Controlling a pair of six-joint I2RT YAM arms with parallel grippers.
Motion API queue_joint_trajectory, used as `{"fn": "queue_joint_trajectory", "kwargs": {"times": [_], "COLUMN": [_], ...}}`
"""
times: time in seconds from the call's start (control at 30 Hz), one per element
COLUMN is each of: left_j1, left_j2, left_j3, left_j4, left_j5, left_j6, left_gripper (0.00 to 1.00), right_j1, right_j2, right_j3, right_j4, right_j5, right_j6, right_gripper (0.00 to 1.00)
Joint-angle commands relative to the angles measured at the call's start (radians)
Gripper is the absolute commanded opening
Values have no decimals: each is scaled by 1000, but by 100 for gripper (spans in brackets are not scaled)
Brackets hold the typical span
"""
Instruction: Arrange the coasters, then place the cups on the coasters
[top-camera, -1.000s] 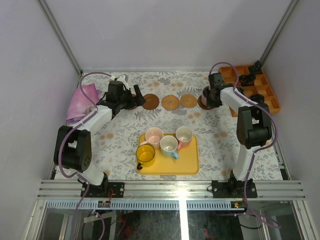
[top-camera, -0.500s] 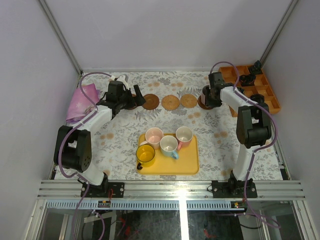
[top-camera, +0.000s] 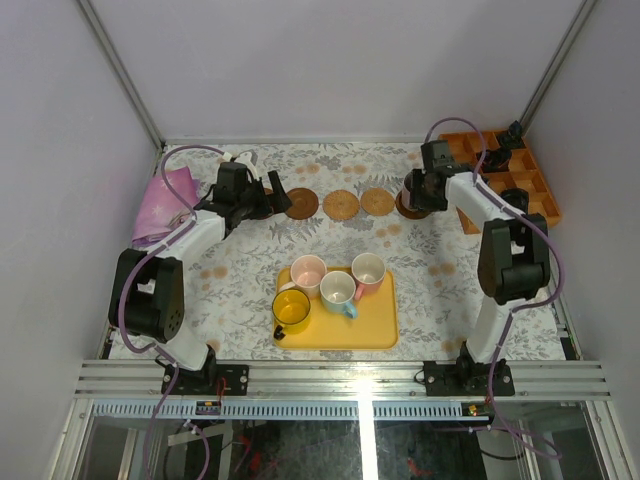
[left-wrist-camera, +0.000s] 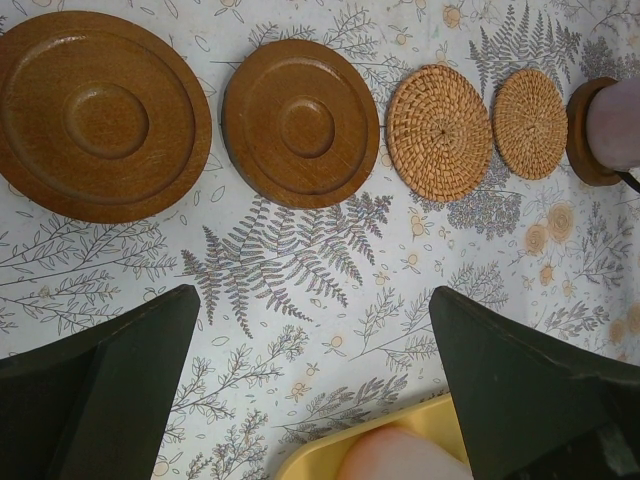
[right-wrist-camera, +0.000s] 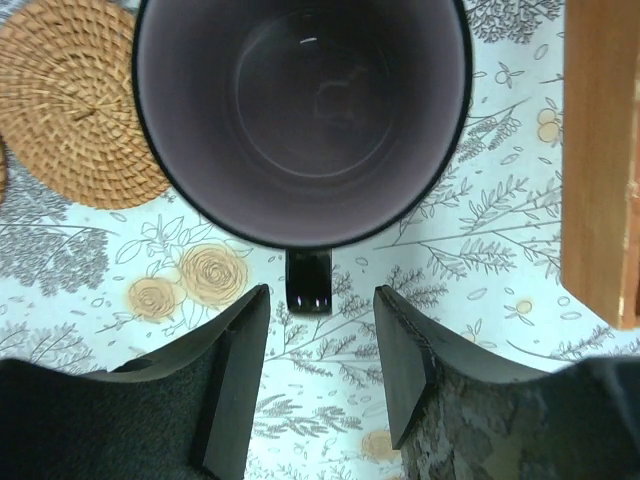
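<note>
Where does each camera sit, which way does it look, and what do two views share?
Top external: above and behind the bases, looking down at the whole table; the left arm and right arm show.
Left wrist: on the left arm, facing down on the coaster row; its open fingers frame the bottom.
Right wrist: straight down into the mauve cup; its fingers flank the handle.
Shared: both wrist views show the mauve cup.

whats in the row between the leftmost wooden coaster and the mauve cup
Three coasters, clearest in the left wrist view: another wooden coaster, then two woven coasters.
</note>
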Motion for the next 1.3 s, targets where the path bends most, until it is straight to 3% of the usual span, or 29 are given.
{"fn": "queue_joint_trajectory", "kwargs": {"times": [0.0,0.17,0.23,0.3,0.33,0.63,1.27], "left_j1": [3,3,3,3,3,3,3], "left_j2": [-10,-13,-15,-16,-16,-31,-89], "left_j3": [23,23,23,23,24,10,-47], "left_j4": [24,27,30,29,27,-5,-40], "left_j5": [-3,0,3,6,8,26,51], "left_j6": [-2,1,2,6,8,25,56], "left_gripper": [100,100,100,100,100,100,100], "right_j1": [-3,28,67,124,154,356,528], "right_j2": [-146,-297,-356,-404,-424,-552,-579], "right_j3": [-5,-54,-91,-129,-144,-290,-431], "right_j4": [-16,-26,-26,-34,-43,-54,39], "right_j5": [27,9,-13,-23,-33,-98,-67], "right_j6": [35,50,44,41,45,164,277], "right_gripper": [53,60,73,96,100,99,100]}}
